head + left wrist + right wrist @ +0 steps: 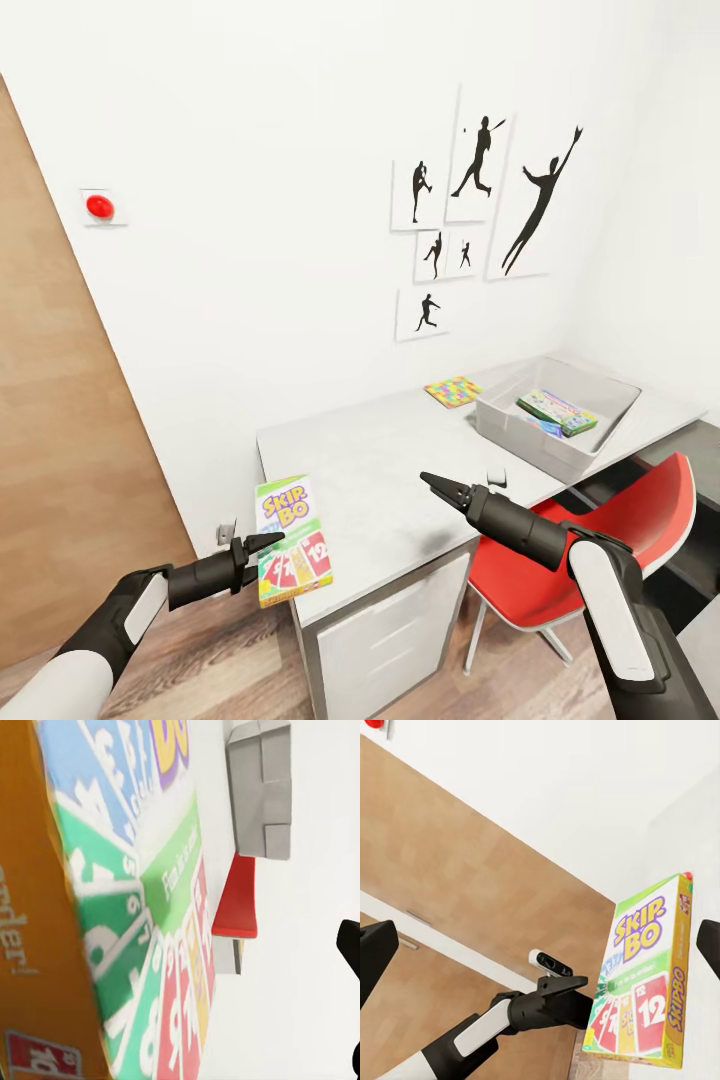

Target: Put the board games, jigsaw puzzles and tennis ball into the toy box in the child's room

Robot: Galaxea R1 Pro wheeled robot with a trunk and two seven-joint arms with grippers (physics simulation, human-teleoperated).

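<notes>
A wheeled robot faces the grey L-shaped surface (400, 470) in a white-walled child's room, both arms raised before it. Its left end effector (262, 547) is open at the near left edge of the large Skip-Bo board game (292, 540), which lies at the front left corner of the surface, overhanging the edge a little. From the right wrist, the same black fingers (564, 986) are seen open at the side of the box (649, 975); the left wrist camera looks close along its printed face (142, 907).

The right end effector (440, 489) hovers above the middle of the surface, holding nothing, its fingers drawn to a narrow point in the head view.

At the far right of the surface stands the grey toy box (520, 432), with a green-edged board game (556, 410) lying inside and a blue item (545, 427) tucked partly under it. A jigsaw puzzle (452, 391) lies flat just beside the box, near the wall. A red chair (590, 560) is pushed in below the surface. Black baseball silhouettes (480, 225) hang on the wall, and a red wall button (99, 207) sits beside the wooden door (60, 450).
</notes>
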